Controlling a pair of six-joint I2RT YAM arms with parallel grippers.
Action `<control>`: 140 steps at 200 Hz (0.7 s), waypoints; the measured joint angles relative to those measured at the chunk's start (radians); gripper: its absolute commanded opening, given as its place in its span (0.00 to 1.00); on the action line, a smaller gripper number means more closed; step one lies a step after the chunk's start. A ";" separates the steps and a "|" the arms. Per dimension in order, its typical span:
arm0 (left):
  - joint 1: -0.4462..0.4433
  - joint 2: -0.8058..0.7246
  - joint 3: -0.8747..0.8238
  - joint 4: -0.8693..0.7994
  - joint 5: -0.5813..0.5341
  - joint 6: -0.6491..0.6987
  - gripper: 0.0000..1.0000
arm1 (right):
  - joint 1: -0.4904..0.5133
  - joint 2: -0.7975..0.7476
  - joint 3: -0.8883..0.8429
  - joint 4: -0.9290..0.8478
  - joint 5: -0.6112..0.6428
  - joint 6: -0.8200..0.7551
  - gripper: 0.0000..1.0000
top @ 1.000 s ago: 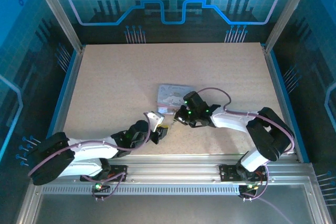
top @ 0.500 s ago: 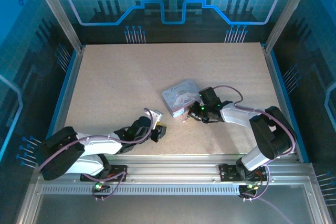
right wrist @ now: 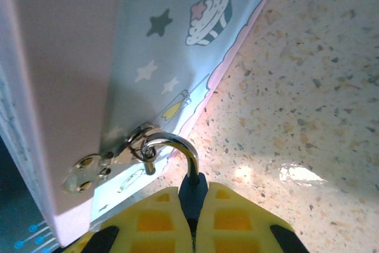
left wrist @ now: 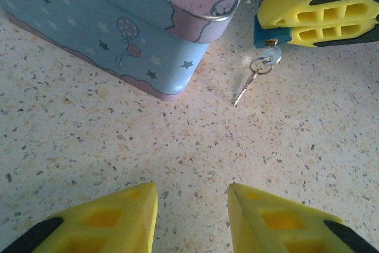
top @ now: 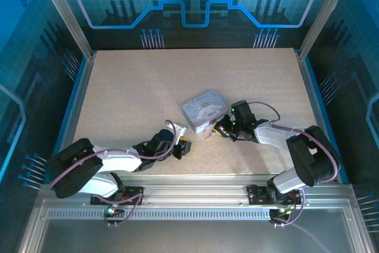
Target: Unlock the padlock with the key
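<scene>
Two yellow fingers of the right gripper (right wrist: pixel 195 208) clamp the padlock (right wrist: pixel 192 189) between them, steadying it with its shackle through the tin's (left wrist: pixel 118 34) hasp (right wrist: pixel 112 158), so the key (left wrist: pixel 245 87) dangles just below them, well ahead of the left gripper (left wrist: pixel 192 205), half-open and empty.

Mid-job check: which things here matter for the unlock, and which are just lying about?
Job: padlock, clamped in the right fingers; key, hanging just below it; left fingers, open nearby.
Bystanders: cartoon tin, whose hasp the padlock hangs from; table.
</scene>
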 measured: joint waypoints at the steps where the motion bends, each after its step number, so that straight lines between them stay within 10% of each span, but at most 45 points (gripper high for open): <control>1: 0.000 0.000 0.000 0.000 0.000 0.000 0.36 | 0.000 -0.001 0.000 -0.001 0.001 0.002 0.00; 140: 0.001 -0.107 -0.062 0.005 -0.001 0.000 0.37 | 0.011 0.022 0.027 -0.037 0.106 0.126 0.00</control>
